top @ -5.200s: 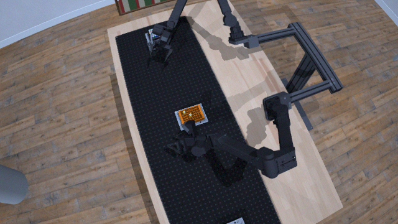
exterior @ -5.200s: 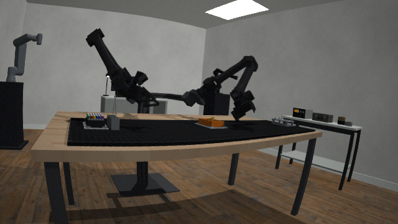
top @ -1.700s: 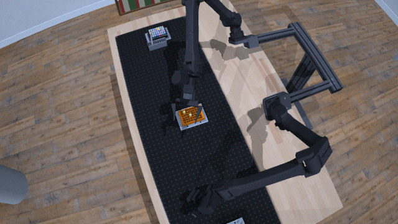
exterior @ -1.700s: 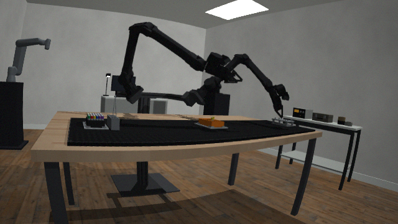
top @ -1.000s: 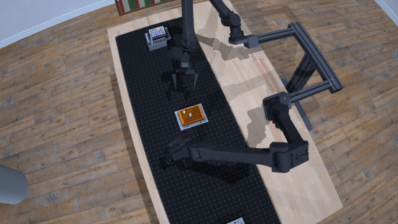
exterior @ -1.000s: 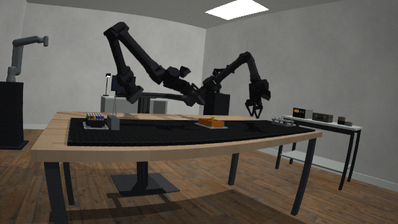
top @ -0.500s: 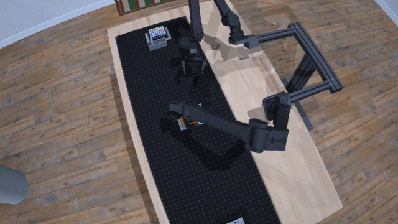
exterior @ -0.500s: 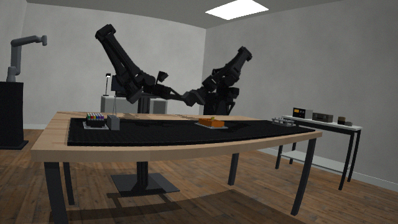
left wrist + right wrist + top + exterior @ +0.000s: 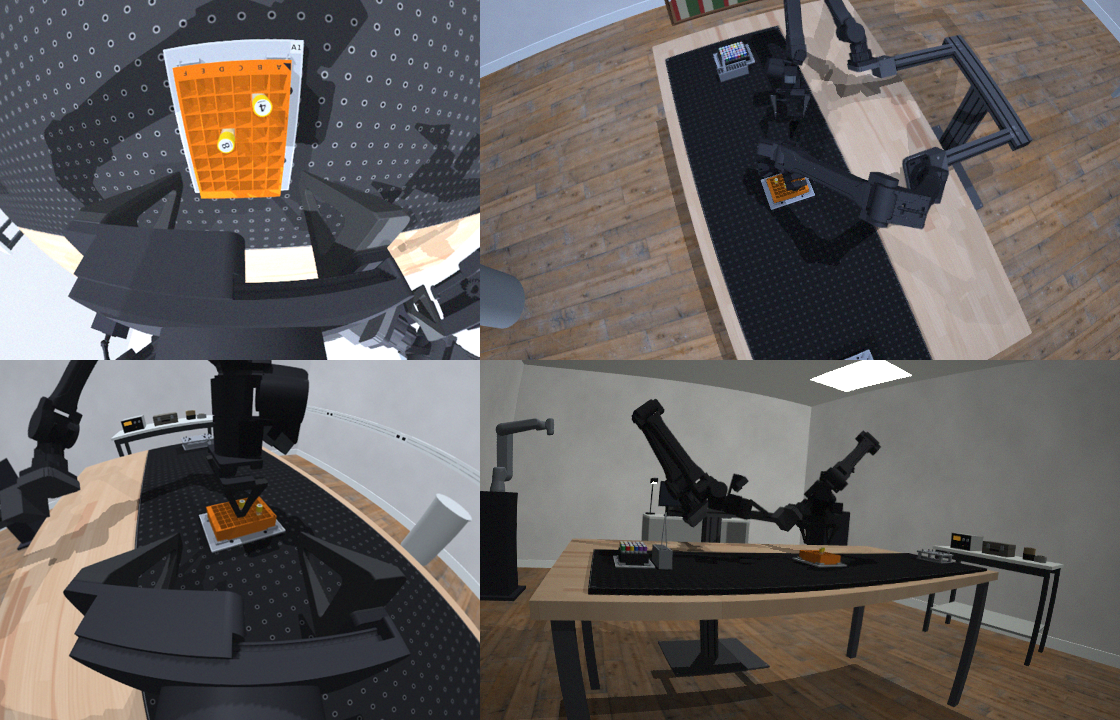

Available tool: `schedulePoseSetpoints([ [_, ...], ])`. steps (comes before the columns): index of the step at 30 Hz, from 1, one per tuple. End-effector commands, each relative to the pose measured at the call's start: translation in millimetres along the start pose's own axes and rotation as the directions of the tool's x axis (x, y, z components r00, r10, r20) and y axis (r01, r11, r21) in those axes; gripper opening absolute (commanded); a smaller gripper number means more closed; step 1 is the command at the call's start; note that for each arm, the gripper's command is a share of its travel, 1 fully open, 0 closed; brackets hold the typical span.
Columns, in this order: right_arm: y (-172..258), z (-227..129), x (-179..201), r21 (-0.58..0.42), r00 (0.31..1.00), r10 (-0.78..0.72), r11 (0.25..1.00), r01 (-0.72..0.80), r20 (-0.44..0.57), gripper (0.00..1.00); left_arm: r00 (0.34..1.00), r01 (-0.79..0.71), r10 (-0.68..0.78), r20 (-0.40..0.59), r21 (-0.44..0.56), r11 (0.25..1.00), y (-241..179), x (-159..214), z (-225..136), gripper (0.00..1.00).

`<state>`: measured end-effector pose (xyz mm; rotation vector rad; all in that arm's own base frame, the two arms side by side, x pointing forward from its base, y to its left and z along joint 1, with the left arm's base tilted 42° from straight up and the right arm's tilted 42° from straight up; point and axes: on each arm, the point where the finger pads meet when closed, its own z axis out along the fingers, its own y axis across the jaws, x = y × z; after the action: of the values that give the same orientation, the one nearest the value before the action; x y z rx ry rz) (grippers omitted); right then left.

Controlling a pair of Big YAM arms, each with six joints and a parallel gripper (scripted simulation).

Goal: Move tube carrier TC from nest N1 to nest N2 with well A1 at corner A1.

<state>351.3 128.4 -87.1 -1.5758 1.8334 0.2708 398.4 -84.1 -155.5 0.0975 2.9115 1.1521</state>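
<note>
Left wrist view: the orange carrier [image 9: 780,196] [image 9: 826,559] [image 9: 232,166] [image 9: 248,531] is resting on its plate [image 9: 768,198] [image 9: 802,562] [image 9: 232,48] [image 9: 207,534], long axis pointing away from the open left gripper [image 9: 795,184] [image 9: 241,178] [image 9: 233,502], triangle facing "A1"; the right gripper [image 9: 789,115] [image 9: 239,538] is standing open.

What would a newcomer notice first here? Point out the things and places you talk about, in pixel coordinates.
Probably the orange carrier [image 9: 779,196] [image 9: 820,557] [image 9: 236,193] [image 9: 248,531], bright against the black mat [image 9: 800,300] [image 9: 740,575] [image 9: 128,162] [image 9: 271,608], with two yellow-capped vials standing in it. Next, the two dark arms over the table, the left gripper [image 9: 241,178] open above the carrier. Then the many-coloured caps in the rack [image 9: 733,52] [image 9: 633,555] near the mat's far end from the raised nest [image 9: 862,354] [image 9: 936,556] [image 9: 196,440].
</note>
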Motion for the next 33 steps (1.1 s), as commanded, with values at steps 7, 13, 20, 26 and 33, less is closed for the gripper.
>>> schedulePoseSetpoints([
  [7, -4, 0, -2, 0.005, 1.0, -0.004, 1.0, 0.004, 0.005, 1.0, 0.997, 0.073, -0.074, 0.03, 0.027, 0.997, 8, -39, -5, 1.0],
  [13, -4, 0, -2, 0.005, 1.0, -0.004, 1.0, 0.004, 0.005, 1.0, 0.998, 0.063, -0.064, 0.025, 0.023, 0.998, 9, -45, 7, 1.0],
  [20, -4, 0, -2, 0.005, 1.0, -0.004, 1.0, 0.004, 0.005, 1.0, 0.999, 0.052, -0.052, 0.014, 0.017, 0.998, 10, -36, 19, 1.0],
  [26, -4, 0, -2, 0.005, 1.0, -0.004, 1.0, 0.004, 0.005, 1.0, 0.999, 0.05, -0.05, 0.011, 0.015, 0.999, 10, -34, 29, 1.0],
  [33, -4, 0, -2, 0.005, 1.0, -0.004, 1.0, 0.004, 0.005, 1.0, 0.999, 0.051, -0.051, 0.012, 0.016, 0.999, 10, -35, 37, 1.0],
])
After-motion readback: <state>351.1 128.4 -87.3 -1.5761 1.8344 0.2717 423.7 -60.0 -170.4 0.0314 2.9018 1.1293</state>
